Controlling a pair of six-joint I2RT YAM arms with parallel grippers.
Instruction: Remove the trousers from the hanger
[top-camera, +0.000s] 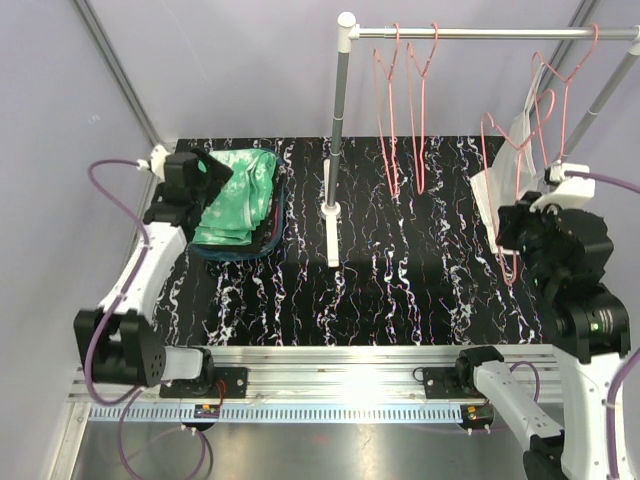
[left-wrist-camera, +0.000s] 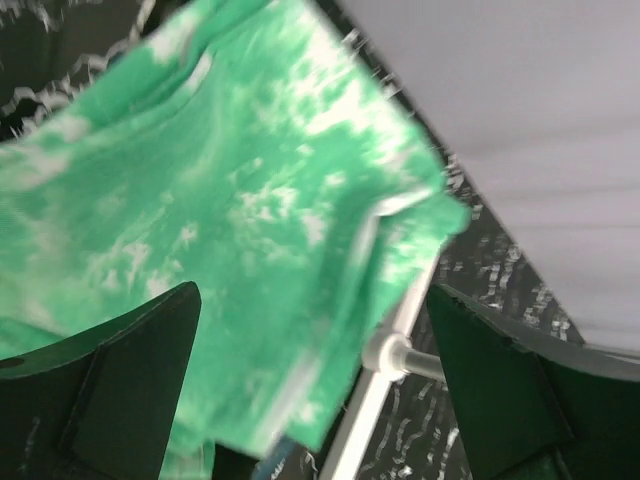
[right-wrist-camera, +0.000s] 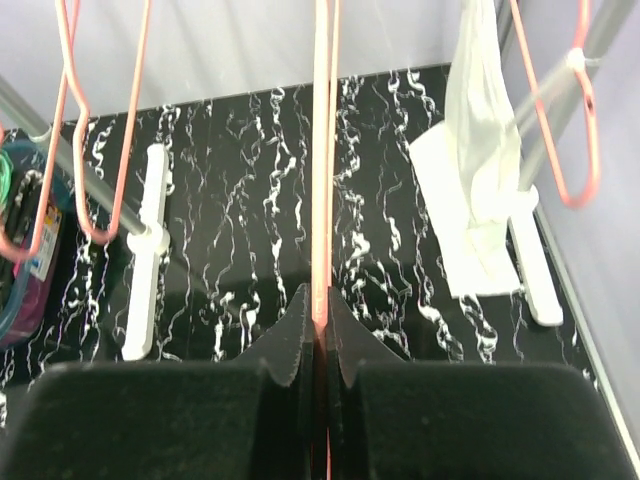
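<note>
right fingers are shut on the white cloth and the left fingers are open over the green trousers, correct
No. The right fingers are shut on a pink hanger, not the white cloth, which hangs apart to the side, as the right wrist view shows. The left fingers are indeed open over the green trousers.

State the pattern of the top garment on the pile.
Top garment: mottled green-and-white; left wrist view.

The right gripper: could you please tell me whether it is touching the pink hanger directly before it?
Touching. The right wrist view shows the right gripper shut on the pink hanger, the wire pinched between its fingers.
</note>
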